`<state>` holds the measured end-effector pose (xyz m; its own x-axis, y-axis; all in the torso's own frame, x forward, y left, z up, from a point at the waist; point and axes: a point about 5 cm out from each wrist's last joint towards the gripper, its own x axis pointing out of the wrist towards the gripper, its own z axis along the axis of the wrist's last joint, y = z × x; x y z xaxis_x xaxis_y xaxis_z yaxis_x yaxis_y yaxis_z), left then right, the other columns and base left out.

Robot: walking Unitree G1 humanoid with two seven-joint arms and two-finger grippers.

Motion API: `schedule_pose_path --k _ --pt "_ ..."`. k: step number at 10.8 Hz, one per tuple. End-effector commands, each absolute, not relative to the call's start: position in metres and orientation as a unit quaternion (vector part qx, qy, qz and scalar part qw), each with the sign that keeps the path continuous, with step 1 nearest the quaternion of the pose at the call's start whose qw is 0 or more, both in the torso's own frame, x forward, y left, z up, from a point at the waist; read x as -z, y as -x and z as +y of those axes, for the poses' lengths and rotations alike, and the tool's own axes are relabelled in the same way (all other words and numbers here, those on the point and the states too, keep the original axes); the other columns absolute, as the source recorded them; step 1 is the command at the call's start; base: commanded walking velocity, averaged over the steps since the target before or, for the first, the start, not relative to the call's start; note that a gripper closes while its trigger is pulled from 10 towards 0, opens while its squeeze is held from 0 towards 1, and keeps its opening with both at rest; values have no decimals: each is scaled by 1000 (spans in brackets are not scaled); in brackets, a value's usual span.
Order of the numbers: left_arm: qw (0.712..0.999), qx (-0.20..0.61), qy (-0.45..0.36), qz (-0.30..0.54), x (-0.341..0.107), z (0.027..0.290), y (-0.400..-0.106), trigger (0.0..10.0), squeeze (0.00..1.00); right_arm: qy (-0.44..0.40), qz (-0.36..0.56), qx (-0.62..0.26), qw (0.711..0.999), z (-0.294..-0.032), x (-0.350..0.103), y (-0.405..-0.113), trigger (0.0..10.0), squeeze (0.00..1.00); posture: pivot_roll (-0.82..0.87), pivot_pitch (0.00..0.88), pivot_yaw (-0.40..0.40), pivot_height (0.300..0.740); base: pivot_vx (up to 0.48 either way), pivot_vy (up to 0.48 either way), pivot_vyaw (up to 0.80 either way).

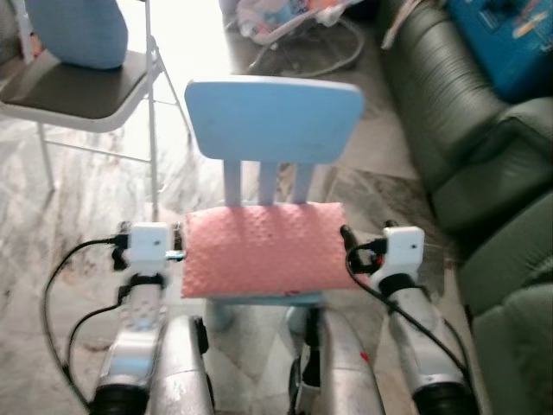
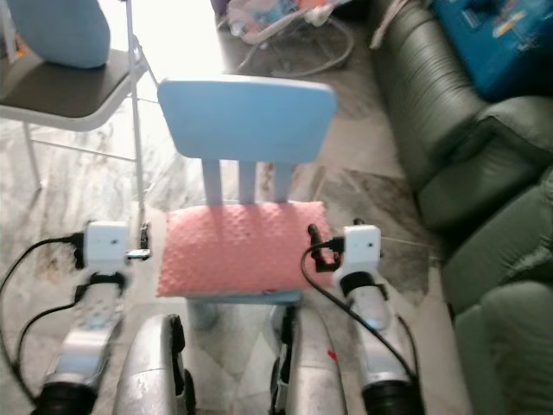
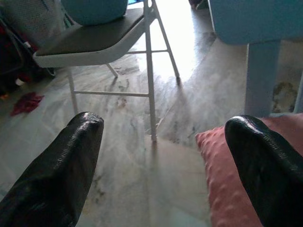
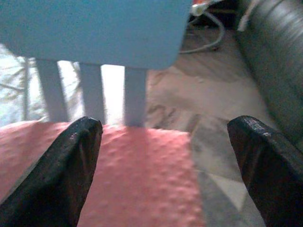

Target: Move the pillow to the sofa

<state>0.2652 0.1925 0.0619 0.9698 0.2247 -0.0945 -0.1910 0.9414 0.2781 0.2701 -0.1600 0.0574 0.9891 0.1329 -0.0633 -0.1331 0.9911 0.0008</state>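
The pink pillow (image 1: 262,249) lies on the small blue chair (image 1: 275,117), nothing lifted yet, with the left gripper (image 1: 179,253) and right gripper (image 1: 350,239) spread wide at its two ends, perhaps brushing it, and the green sofa (image 1: 471,147) waiting alongside.

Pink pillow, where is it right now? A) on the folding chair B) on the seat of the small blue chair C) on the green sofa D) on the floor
B: the pink pillow lies flat on the seat of the small blue chair, with the left gripper and right gripper open at either end of it; the green sofa stands off to the right.
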Motion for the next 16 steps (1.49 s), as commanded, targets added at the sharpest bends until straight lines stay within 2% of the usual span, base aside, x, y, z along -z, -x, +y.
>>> schedule_pose_path --k 1,5,9,12,13,16 --pt "983 -92 -133 86 -54 190 -261 10000 0 3 35 -64 997 -163 -55 -268 10000 0 12 166 -42 578 0 0 0" --pt "987 -71 -118 88 -53 186 -259 10000 0 6 39 -62 997 -165 -54 -266 10000 0 7 178 -46 523 0 0 0" --pt "988 -81 -105 81 -59 193 -262 10000 0 16 46 -62 997 -166 -53 -267 10000 0 7 201 -60 518 0 0 0" --pt "984 -81 -103 122 -56 210 -258 10000 0 -1 58 -73 996 -156 -57 -271 10000 0 1 300 -58 518 0 0 0" --pt "982 -87 -96 139 -55 213 -261 10000 0 -8 60 -73 995 -154 -57 -273 10000 0 0 338 -61 503 0 0 0" --pt "979 -96 -119 135 -73 228 -285 10000 0 0 63 -75 995 -157 -67 -282 10000 0 -19 453 -62 484 0 0 0"
